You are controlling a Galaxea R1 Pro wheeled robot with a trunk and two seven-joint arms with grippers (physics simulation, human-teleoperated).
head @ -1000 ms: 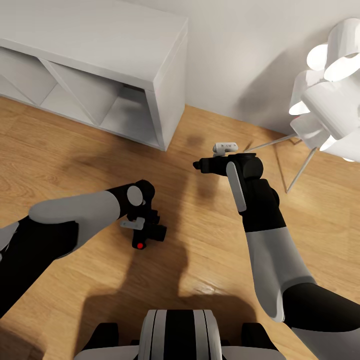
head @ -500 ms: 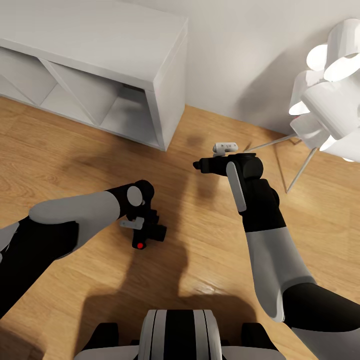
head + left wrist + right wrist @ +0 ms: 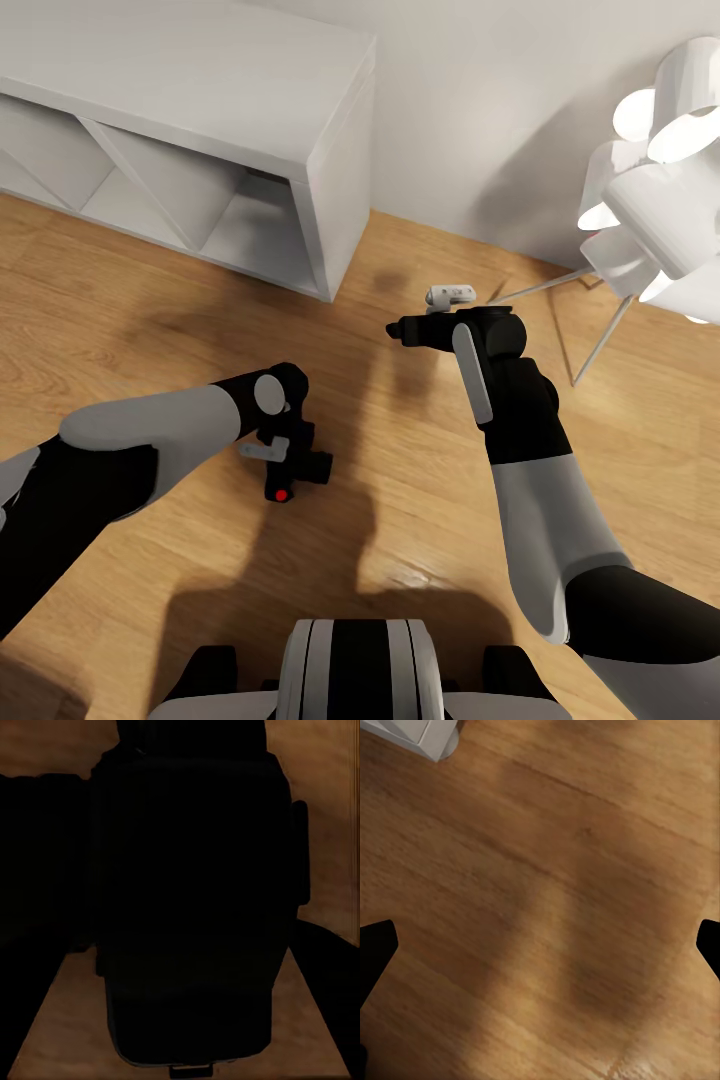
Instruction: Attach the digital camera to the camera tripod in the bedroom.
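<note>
— Since half a second ago, did something move?

— Only very little. The left gripper (image 3: 283,462) with the digital camera (image 3: 290,474) moved a small bit; the red button now sits slightly lower in the head view. The right arm did not change.

— What is the state of the left gripper?

— It is closed on the digital camera. In the left wrist view the black camera body (image 3: 191,907) lies between the two dark fingers (image 3: 45,862) and covers almost all the picture.

— Where is the camera?

— In that gripper, over the wood plank floor (image 3: 150,320), in front of the corner of the white cube shelf (image 3: 330,150), well apart from it. I cannot tell if it touches the floor.

— And the right gripper (image 3: 400,329)?

— It points toward the shelf side. In the right wrist view the fingertips (image 3: 375,945) are at both edges of the picture, far from each other, with bare floor between them: it is open and holds nothing.

— What is around?

— A white floor lamp (image 3: 650,180) stands at the wall on the right, its thin legs on the floor. The small white object (image 3: 449,295) on the right gripper is its wrist camera.
</note>
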